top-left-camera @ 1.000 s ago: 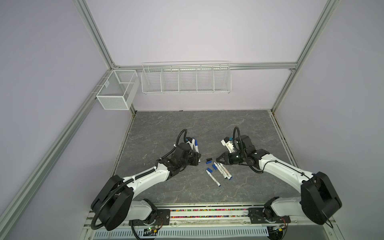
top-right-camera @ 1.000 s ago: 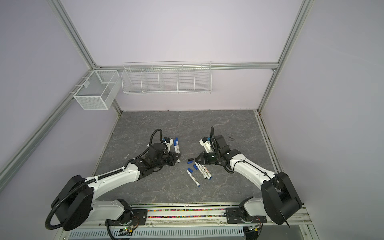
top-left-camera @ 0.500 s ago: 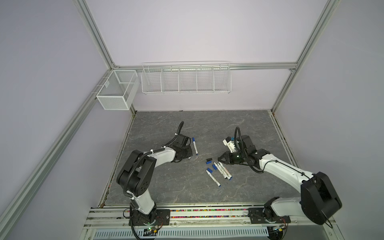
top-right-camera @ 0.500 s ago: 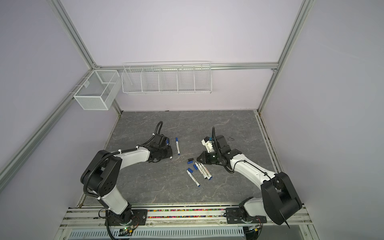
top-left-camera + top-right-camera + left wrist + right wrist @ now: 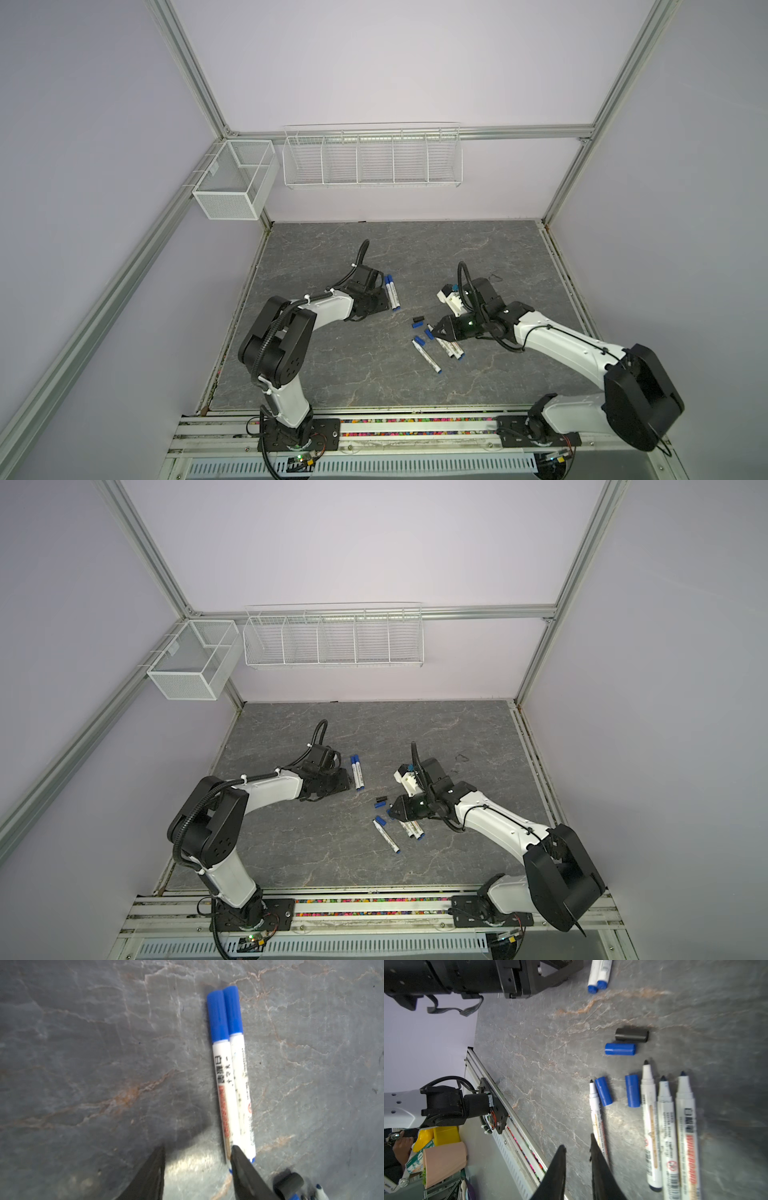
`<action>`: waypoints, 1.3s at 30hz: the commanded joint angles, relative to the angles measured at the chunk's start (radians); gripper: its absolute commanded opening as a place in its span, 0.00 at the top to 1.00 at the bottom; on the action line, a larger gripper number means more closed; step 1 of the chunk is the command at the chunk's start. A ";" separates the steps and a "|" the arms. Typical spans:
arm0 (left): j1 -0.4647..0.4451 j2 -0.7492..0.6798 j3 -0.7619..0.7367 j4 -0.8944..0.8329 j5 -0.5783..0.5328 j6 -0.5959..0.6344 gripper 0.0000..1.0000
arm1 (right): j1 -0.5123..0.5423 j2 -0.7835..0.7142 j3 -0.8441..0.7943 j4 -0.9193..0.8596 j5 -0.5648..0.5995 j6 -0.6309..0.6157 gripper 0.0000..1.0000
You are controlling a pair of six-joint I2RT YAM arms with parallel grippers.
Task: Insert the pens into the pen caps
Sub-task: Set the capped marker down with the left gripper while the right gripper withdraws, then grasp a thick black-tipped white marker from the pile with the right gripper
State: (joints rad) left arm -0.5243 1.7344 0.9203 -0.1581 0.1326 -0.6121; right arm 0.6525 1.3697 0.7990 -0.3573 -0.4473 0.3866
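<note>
Two capped pens [image 5: 230,1076] with blue caps lie side by side on the grey mat, also seen in both top views [image 5: 392,293] [image 5: 358,773]. My left gripper [image 5: 197,1151] [image 5: 380,305] stands open beside their rear ends with nothing between its fingers. Several uncapped pens [image 5: 667,1136] lie in a row, and one lone pen [image 5: 598,1118] lies by my right gripper [image 5: 577,1145] [image 5: 432,330], which is slightly open and empty. Loose pen caps lie past the tips: a black cap [image 5: 631,1035] and three blue caps [image 5: 620,1049] [image 5: 603,1091] [image 5: 632,1091].
A white wire rack [image 5: 372,156] hangs on the back wall and a mesh box [image 5: 232,183] on the left wall. The aluminium rail [image 5: 415,432] with both arm bases runs along the mat's front edge. Yellow bins [image 5: 446,1133] and a pink cup [image 5: 444,1161] sit outside the cell.
My left gripper has opened and let a capped pen lie beside the other one; its arm has folded back to the left. The right gripper's jaws have parted a little.
</note>
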 commanded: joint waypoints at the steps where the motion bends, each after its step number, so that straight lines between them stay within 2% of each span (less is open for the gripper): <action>1: 0.000 -0.075 -0.043 0.004 0.018 -0.008 0.47 | 0.072 0.054 0.035 -0.087 0.093 -0.079 0.66; 7: -0.003 -0.236 -0.136 0.011 -0.026 -0.040 0.46 | 0.171 0.161 0.102 -0.134 0.247 -0.098 0.56; 11: -0.004 -0.348 -0.217 0.031 -0.046 -0.072 0.39 | 0.226 0.236 0.145 -0.153 0.319 -0.117 0.54; 17: -0.006 -0.463 -0.338 0.074 -0.059 -0.100 0.34 | 0.303 0.345 0.204 -0.192 0.444 -0.155 0.57; 22: -0.011 -0.505 -0.382 0.058 -0.071 -0.102 0.34 | 0.370 0.406 0.239 -0.231 0.576 -0.175 0.64; 27: -0.017 -0.525 -0.397 0.059 -0.073 -0.100 0.34 | 0.407 0.426 0.253 -0.215 0.574 -0.179 0.82; 30: -0.022 -0.533 -0.397 0.062 -0.069 -0.092 0.34 | 0.405 0.387 0.259 -0.188 0.553 -0.179 0.89; 34: -0.047 -0.539 -0.386 0.065 -0.058 -0.067 0.34 | 0.361 0.273 0.268 -0.132 0.490 -0.168 0.92; 39: -0.111 -0.540 -0.360 0.090 -0.015 -0.015 0.33 | 0.207 0.108 0.210 0.033 0.340 -0.062 0.92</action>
State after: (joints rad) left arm -0.6086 1.2076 0.5346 -0.1009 0.0868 -0.6678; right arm 0.9321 1.5677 1.0435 -0.4538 -0.0013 0.2558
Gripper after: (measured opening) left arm 0.667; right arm 0.134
